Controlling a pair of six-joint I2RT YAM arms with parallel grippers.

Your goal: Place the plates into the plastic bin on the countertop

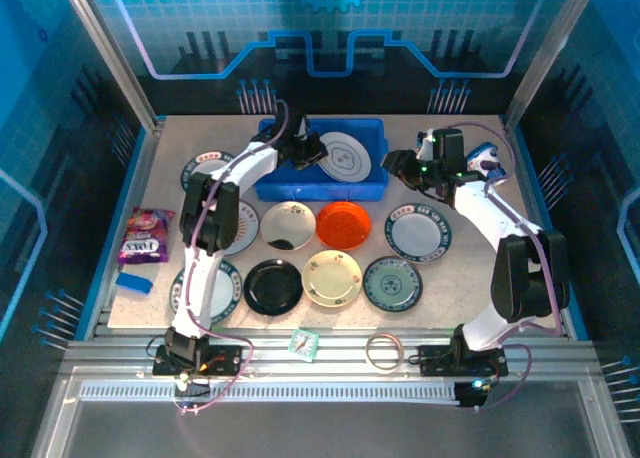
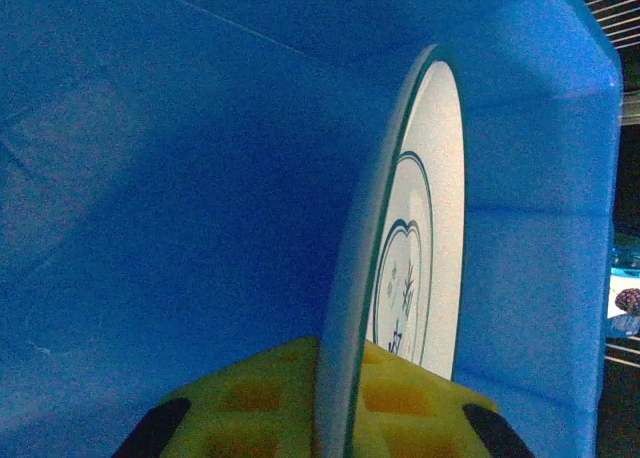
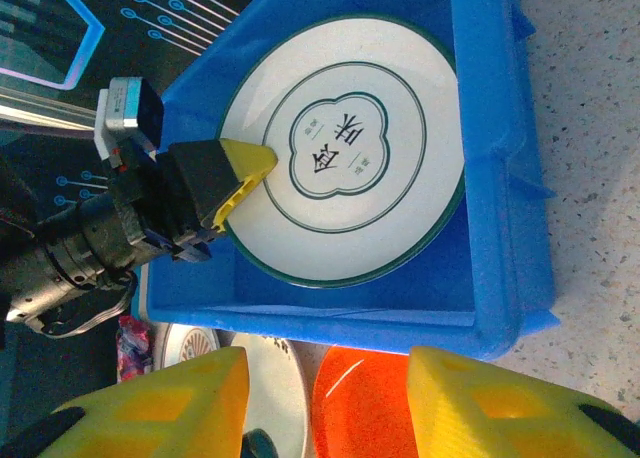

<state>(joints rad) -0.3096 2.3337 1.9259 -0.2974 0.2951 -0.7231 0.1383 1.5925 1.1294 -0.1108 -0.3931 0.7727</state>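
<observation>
Left gripper [image 2: 345, 393] pinches a white green-rimmed round plate [image 2: 415, 228] inside the bright-blue plastic bin [image 2: 150, 178], lower rim hidden; right gripper [image 3: 322, 378] is spread.

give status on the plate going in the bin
Left gripper shut on white plate, tilted inside blue bin. Right gripper open, empty, hovering near the bin. Nothing seen blocking; other plates on countertop.

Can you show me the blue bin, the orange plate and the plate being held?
blue bin [image 1: 330, 191]: top view, near wall.
orange plate [image 1: 343, 224]: top view, its middle.
held plate [image 3: 345, 148]: right wrist view, central emblem.
</observation>
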